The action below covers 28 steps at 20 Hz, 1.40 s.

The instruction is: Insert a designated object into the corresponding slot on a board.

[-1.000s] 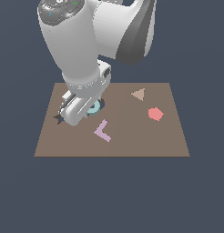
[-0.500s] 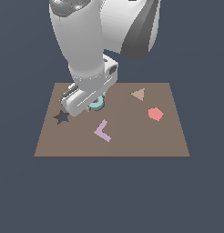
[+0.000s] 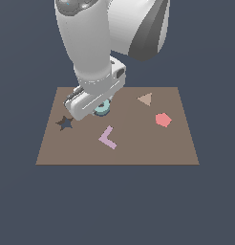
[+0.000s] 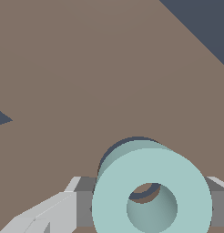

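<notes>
My gripper (image 3: 100,109) is shut on the pale teal ring (image 3: 103,108) over the middle-left of the brown board (image 3: 153,143). In the wrist view the ring (image 4: 132,173) sits between the two grey fingers (image 4: 82,184). The dark ring-shaped slot (image 4: 114,148) lies right beneath it. Only a dark arc shows past the ring's edge, and a bit shows through its hole. In the exterior view the hand and ring hide the slot. I cannot tell whether the ring touches the board.
On the board there are a dark star-shaped recess (image 3: 65,123), a lilac L-shaped piece (image 3: 108,138), a pink pentagon (image 3: 163,119) and a tan triangle (image 3: 145,99). The star's tip also shows in the wrist view (image 4: 1,117).
The hand has moved with the ring toward the exterior view's right, off the star recess, which now shows in full. The ring stays in the grip.
</notes>
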Each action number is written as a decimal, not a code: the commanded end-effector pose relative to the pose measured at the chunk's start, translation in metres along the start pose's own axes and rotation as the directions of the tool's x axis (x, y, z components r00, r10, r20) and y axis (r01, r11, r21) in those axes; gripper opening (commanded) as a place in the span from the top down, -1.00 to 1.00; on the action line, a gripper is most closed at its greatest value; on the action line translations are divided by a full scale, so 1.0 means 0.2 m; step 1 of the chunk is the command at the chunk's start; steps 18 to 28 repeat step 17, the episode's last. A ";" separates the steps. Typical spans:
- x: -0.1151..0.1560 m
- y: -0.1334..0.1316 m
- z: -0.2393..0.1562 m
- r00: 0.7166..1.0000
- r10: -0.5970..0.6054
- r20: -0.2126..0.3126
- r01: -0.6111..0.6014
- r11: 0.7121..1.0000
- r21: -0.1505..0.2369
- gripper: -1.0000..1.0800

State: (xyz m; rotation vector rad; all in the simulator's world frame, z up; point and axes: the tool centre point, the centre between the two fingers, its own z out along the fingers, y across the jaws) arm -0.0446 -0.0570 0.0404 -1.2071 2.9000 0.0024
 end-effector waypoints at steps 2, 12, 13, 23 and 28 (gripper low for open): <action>0.00 0.00 0.01 1.000 0.000 0.000 0.000 1.000 0.000 1.00; 0.00 0.00 0.05 1.000 -0.001 0.000 0.001 1.000 0.001 -0.92; 0.00 0.00 0.05 1.000 -0.001 0.000 0.001 1.000 0.001 -0.92; 0.00 0.00 0.05 1.000 -0.001 0.000 0.001 1.000 0.001 -0.92; 0.00 0.00 0.05 1.000 -0.001 0.000 0.001 1.000 0.001 -0.92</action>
